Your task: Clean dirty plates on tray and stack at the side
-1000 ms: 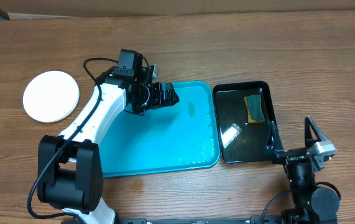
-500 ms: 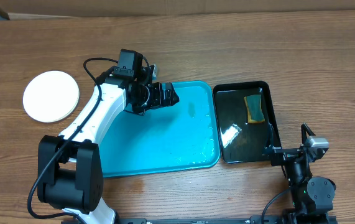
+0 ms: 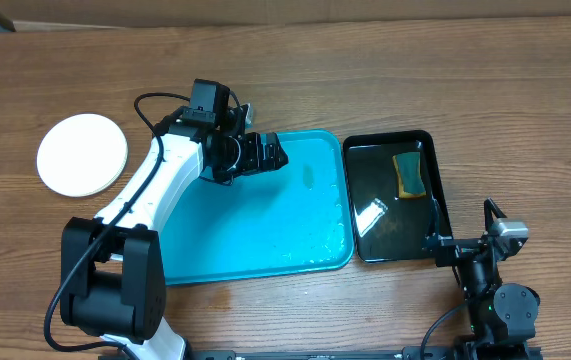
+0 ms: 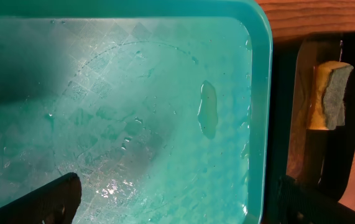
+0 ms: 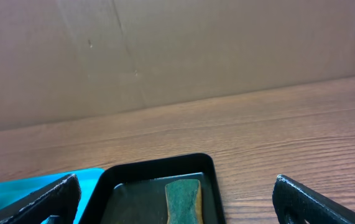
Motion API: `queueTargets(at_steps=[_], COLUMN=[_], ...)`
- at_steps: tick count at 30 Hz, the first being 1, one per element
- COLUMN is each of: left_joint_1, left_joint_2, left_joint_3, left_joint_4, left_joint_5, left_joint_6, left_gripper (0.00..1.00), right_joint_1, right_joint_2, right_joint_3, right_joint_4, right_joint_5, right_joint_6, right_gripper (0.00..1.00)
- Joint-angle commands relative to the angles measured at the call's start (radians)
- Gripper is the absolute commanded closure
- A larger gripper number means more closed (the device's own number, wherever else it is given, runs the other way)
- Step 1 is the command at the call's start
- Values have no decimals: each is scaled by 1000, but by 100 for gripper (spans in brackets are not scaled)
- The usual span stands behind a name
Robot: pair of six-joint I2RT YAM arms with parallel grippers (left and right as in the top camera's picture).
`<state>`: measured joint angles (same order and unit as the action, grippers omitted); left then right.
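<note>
1. Overhead, the white plate [image 3: 81, 154] lies on the wooden table [image 3: 365, 70], left of the turquoise tray [image 3: 265, 230] and apart from it; whether other plates lie beneath it I cannot tell; the left arm [image 3: 155, 185] hides the tray's left edge.
2. Left wrist view: the left gripper [image 4: 178, 186] hangs over the tray's wet, diamond-patterned floor, fingers [image 4: 59, 198] spread wide, holding nothing; droplets and a long puddle [image 4: 207, 117] glisten.
3. The right gripper [image 5: 176, 183] gapes wide, holding nothing, near the glossy black tray [image 5: 158, 160]; its yellow sponge [image 5: 183, 199], green scouring face up, is cut off by the frame's bottom edge; cardboard [image 5: 165, 50] walls the back.
</note>
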<state>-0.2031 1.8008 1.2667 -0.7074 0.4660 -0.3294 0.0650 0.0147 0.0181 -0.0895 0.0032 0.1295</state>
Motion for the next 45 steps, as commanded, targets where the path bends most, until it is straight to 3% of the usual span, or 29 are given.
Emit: queueTargets(at_steps=[1,22,25,40,45], left_joint_1=[0,0,0,5,50], left_joint_2=[-21,-27,-68,-753,-999], left_joint_3=[0,0,0,-11,-93], left_joint_4=[2,1,-4,-9,-77], left_joint_5=[-5,-6,-69,-595,-632], left_joint_6=[15,15,19,20,19], left_gripper=[0,0,0,0,0], right_joint_1=[-6,-6,-6,-6,-6], right_joint_2=[-12,-12,-12,-12,-12], right_joint_3=[-10,-10,-10,-10,-10], right_joint_4=[5,5,5,5,5], right_joint_5=[-5,-5,-5,-5,-5], right_joint_6=[-7,-7,-7,-7,-7], right_gripper=[0,0,0,0,0])
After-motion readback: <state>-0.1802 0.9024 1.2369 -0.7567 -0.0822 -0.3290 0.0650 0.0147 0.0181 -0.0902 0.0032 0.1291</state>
